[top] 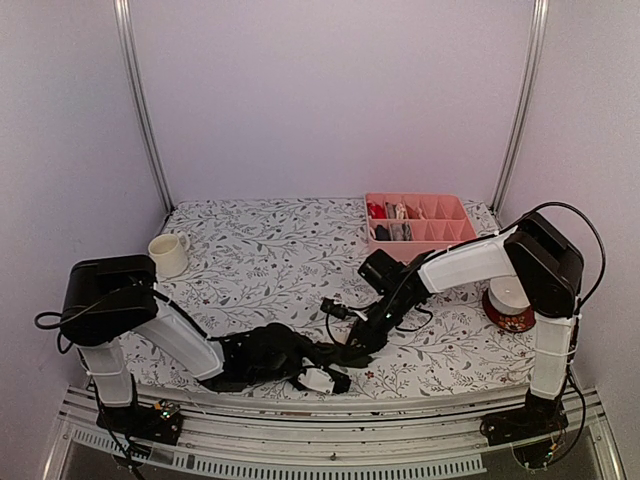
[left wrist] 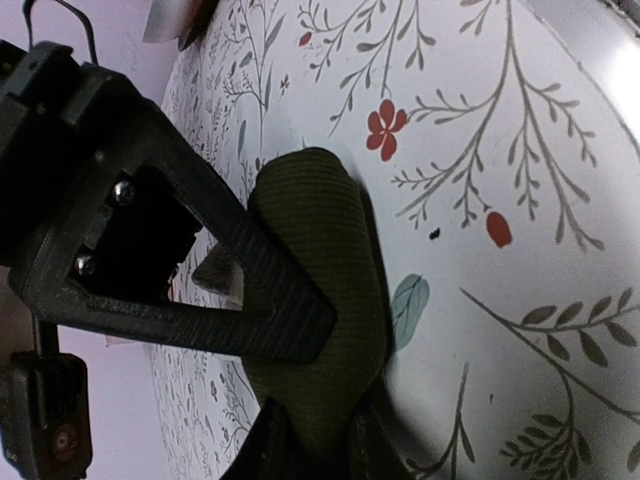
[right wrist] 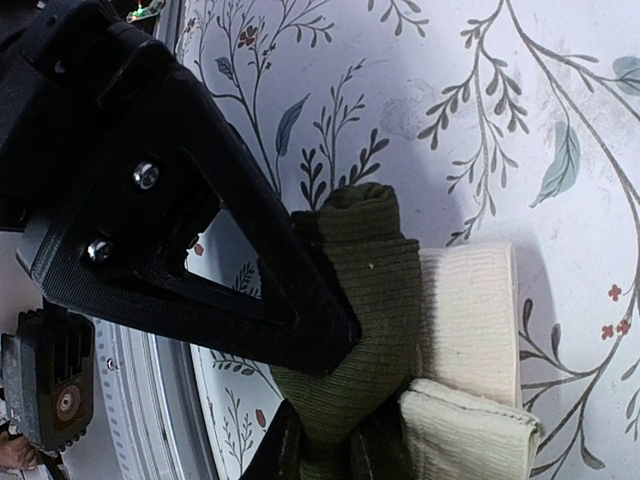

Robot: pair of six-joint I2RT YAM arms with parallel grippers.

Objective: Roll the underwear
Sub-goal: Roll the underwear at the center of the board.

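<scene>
- In the top view the left end effector and the right end effector are black against dark cloth, so their fingers cannot be separated from it there.
- In each wrist view the lower finger is cut off by the bottom edge, and only a fold of the garment is seen.
- The left end effector is seen clamped on a ribbed fold of the dark olive underwear – cloth fills the gap between its fingers.
- The right end effector is likewise closed on an olive fold, with a whitish cloth touching that fold on its far side. Whether it is a separate garment cannot be told.
- The dark olive underwear is found at the near middle of the surface, close to the near edge and between the two end effectors.
- Its long axis is laid left to right, with one end taken by each end effector.
- The surface is covered with a white cloth printed with leaves, sprigs and small red flowers.
- A pale mug is set far left, and a pink tray far right. Its contents are too small to name.
- A red-and-white container is partly hidden behind the right arm.
- Plain pale walls enclose the scene.
</scene>
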